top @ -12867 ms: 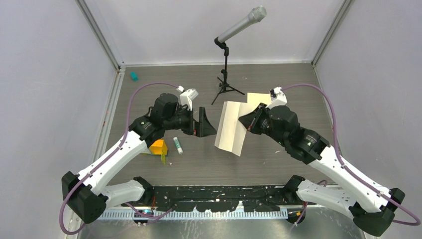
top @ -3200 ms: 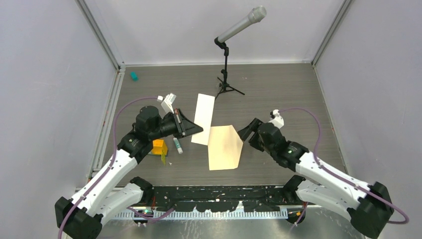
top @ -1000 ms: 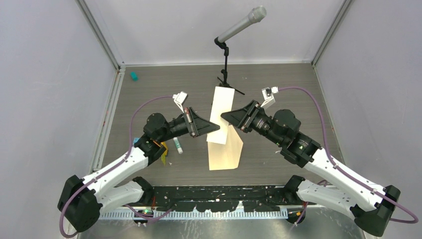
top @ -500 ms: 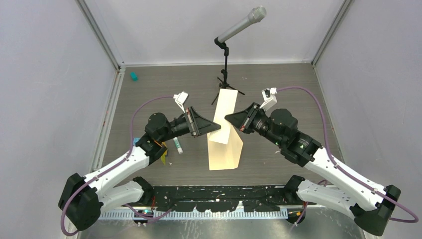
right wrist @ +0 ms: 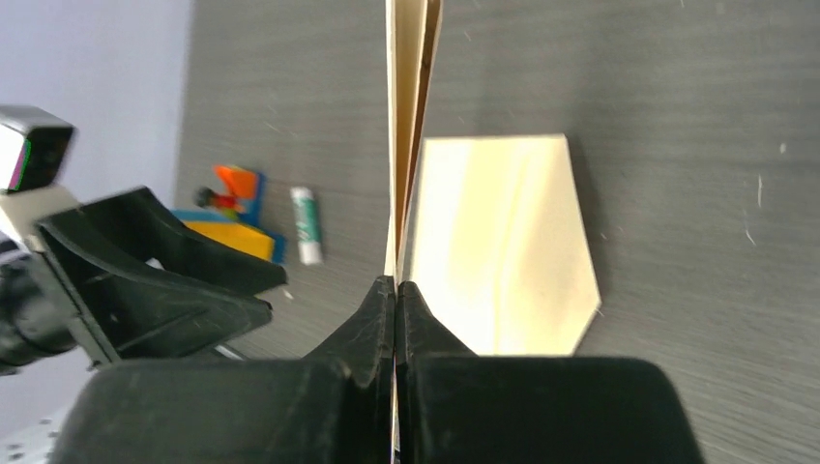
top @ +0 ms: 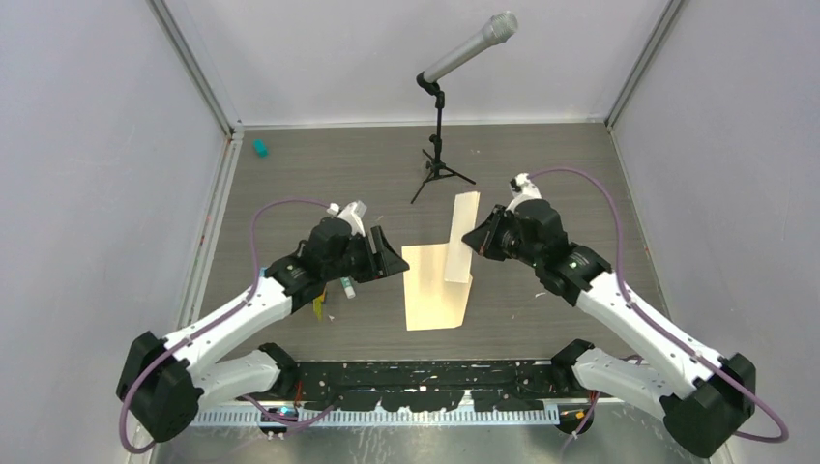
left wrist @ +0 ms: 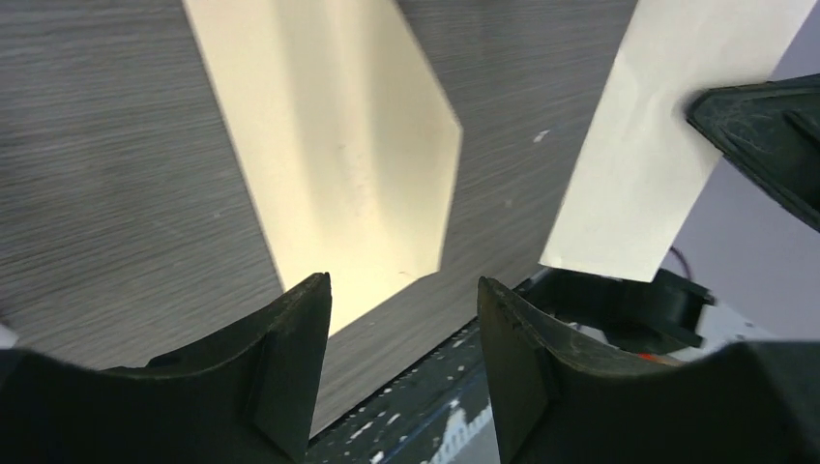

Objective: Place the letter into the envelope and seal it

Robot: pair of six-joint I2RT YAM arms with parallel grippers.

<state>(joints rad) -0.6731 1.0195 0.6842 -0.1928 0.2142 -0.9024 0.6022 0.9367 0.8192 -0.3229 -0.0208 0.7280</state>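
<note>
Handoff's done. The left gripper (top: pixel 392 261) is backing off toward the left edge of the grey wood-grain table (top: pixel 541 164), jaws closing with nothing between them, where a second ago it was pinching the paper. The tan paper envelope (top: pixel 430 295), pointed flap open, is lying flat mid-table, a bit toward the near edge. The pale folded paper letter (top: pixel 462 237) is hanging on edge over the envelope's far right corner. I can't tell if they're touching. The right gripper (top: pixel 471 242) is clamping it alone, fingers squeezed right together. My guess is it's lining up for the slide-in next, since nothing's inserted yet.
</note>
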